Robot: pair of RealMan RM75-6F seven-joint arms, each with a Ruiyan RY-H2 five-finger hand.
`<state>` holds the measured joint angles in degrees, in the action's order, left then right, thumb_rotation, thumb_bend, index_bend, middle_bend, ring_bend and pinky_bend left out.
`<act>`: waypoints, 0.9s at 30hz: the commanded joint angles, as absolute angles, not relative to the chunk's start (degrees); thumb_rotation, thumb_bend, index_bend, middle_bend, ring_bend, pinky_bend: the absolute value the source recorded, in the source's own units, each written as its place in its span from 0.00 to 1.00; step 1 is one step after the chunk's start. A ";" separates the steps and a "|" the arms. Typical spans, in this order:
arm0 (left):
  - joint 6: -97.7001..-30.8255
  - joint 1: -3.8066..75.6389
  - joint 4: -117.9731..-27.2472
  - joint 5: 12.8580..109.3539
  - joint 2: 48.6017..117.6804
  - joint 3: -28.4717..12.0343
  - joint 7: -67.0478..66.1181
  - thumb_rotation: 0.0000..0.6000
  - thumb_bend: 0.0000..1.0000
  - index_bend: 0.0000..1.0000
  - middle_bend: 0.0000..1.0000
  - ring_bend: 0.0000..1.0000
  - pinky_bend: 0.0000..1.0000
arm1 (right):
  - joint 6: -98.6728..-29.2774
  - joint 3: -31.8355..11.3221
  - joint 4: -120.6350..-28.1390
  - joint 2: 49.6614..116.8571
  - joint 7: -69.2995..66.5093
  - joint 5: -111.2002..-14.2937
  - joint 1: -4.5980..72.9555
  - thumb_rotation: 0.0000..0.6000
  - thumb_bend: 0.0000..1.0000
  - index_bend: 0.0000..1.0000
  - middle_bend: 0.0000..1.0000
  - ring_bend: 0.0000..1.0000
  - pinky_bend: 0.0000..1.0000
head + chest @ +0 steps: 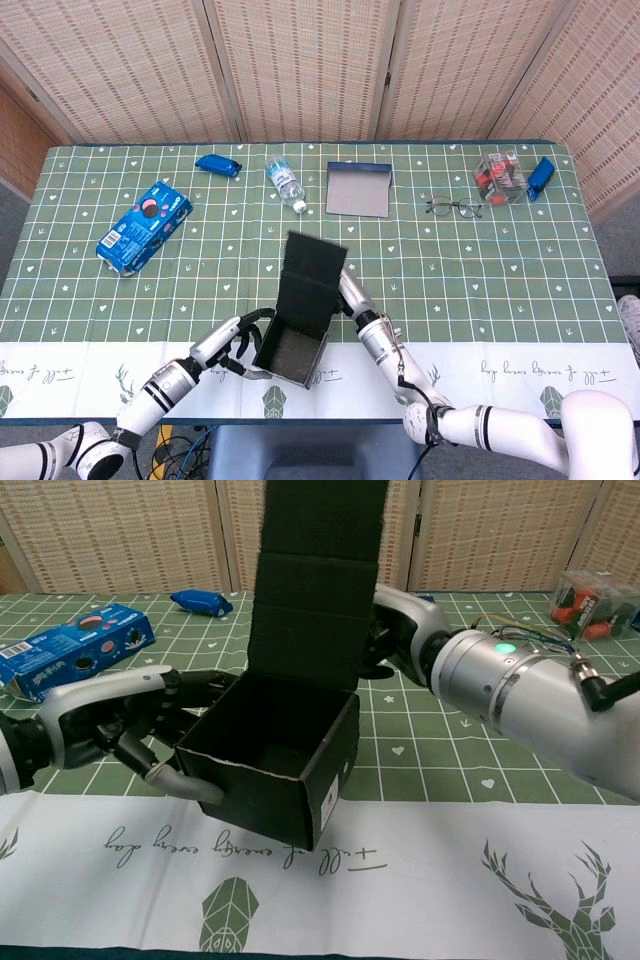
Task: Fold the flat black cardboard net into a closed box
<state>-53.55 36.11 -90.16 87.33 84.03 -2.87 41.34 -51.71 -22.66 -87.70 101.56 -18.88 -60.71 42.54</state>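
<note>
The box point(275, 760) is gripped at its left wall by the left hand point(130, 730), near the bench's point(450, 870) front edge. Its lid point(315, 575) is stood upright, with the right hand point(395, 620) behind it; that hand's state cannot be told.

Table point(520, 270) under green grid-pattern cloth, white band along near edge. On it: blue snack box point(144, 226) at left, blue packet point(217, 164), water bottle point(285, 183) on its side, grey tray point(358, 189), glasses point(455, 207), clear container point(500, 175), blue item point(540, 176) far right.
</note>
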 commanded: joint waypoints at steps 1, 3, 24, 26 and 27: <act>-52.44 36.78 -88.18 85.16 85.17 -3.79 40.44 1.00 0.13 0.32 0.32 0.54 0.73 | -52.26 -23.59 -89.38 101.20 -20.43 -62.30 42.63 1.00 0.01 0.00 0.14 0.63 1.00; -51.90 37.07 -87.06 83.74 85.96 -4.41 39.84 1.00 0.13 0.32 0.32 0.54 0.73 | -51.58 -23.96 -90.42 100.55 -20.90 -62.57 42.92 1.00 0.00 0.00 0.15 0.63 1.00; -55.55 34.88 -84.82 54.67 94.45 -14.73 17.79 1.00 0.13 0.02 0.08 0.55 0.75 | -46.83 -20.88 -90.33 98.44 2.18 -52.90 54.26 1.00 0.00 0.06 0.28 0.68 1.00; -55.55 34.45 -86.13 54.06 93.86 -14.87 17.12 1.00 0.13 0.00 0.02 0.55 0.75 | -47.77 -20.41 -89.51 99.11 5.00 -52.21 55.28 1.00 0.00 0.07 0.28 0.68 1.00; -55.48 34.27 -86.69 54.12 93.53 -14.80 16.91 1.00 0.13 0.00 0.01 0.54 0.75 | -48.27 -20.29 -89.19 99.43 6.05 -52.04 55.66 1.00 0.00 0.07 0.28 0.68 1.00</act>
